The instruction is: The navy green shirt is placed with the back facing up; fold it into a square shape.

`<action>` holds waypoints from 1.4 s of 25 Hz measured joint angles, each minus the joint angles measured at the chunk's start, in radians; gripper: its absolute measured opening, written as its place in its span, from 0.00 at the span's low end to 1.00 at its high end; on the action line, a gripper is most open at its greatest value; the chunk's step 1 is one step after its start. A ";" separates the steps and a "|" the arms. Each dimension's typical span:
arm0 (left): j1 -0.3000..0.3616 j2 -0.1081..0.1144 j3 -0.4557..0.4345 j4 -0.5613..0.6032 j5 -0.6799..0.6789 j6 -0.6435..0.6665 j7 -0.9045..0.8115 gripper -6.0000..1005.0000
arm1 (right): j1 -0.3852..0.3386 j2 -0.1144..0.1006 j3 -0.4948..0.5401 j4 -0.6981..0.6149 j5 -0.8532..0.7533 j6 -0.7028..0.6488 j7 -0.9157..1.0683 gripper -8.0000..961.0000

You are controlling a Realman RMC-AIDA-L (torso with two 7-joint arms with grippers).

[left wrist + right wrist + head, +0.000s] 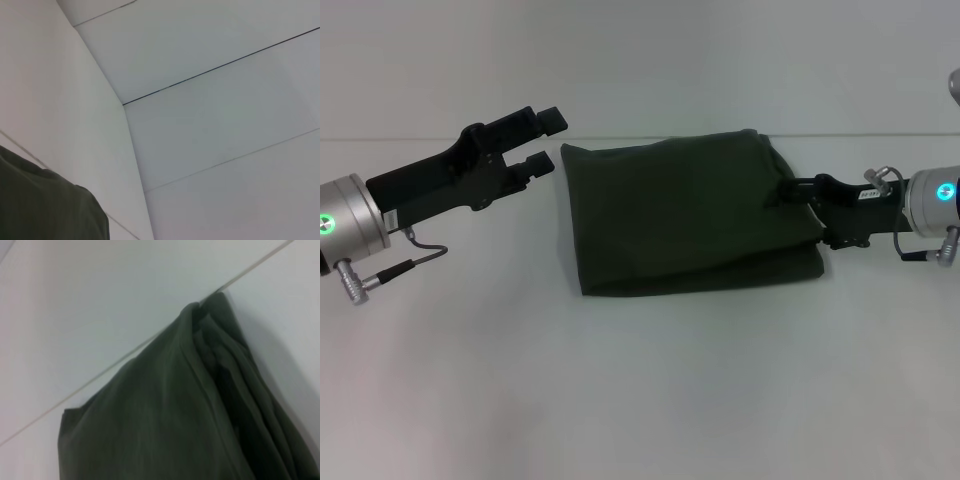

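Note:
The navy green shirt (685, 212) lies folded into a rough rectangle in the middle of the white table, plain side up. My right gripper (794, 196) is at the shirt's right edge, its black fingers open at the stacked cloth layers there. In the right wrist view those layered folds (220, 405) fill the lower right. My left gripper (546, 141) hovers just off the shirt's upper left corner, open with nothing between its fingers. A corner of the shirt (47, 205) shows in the left wrist view.
The white table (640, 400) spreads wide in front of the shirt and to both sides. A thin seam (410, 139) runs along the back where the table meets the white wall.

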 joint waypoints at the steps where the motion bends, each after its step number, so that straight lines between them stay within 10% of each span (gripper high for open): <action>1: 0.000 0.000 0.000 0.000 0.000 -0.001 0.001 0.79 | 0.000 0.001 0.000 0.005 0.014 0.006 -0.011 0.95; 24: -0.021 0.002 0.000 -0.008 0.000 -0.020 0.009 0.79 | 0.012 -0.017 -0.040 -0.014 0.089 -0.019 -0.018 0.67; 35: -0.023 0.003 0.000 -0.010 -0.001 -0.021 0.007 0.79 | 0.016 -0.022 -0.041 -0.029 0.088 -0.030 -0.001 0.20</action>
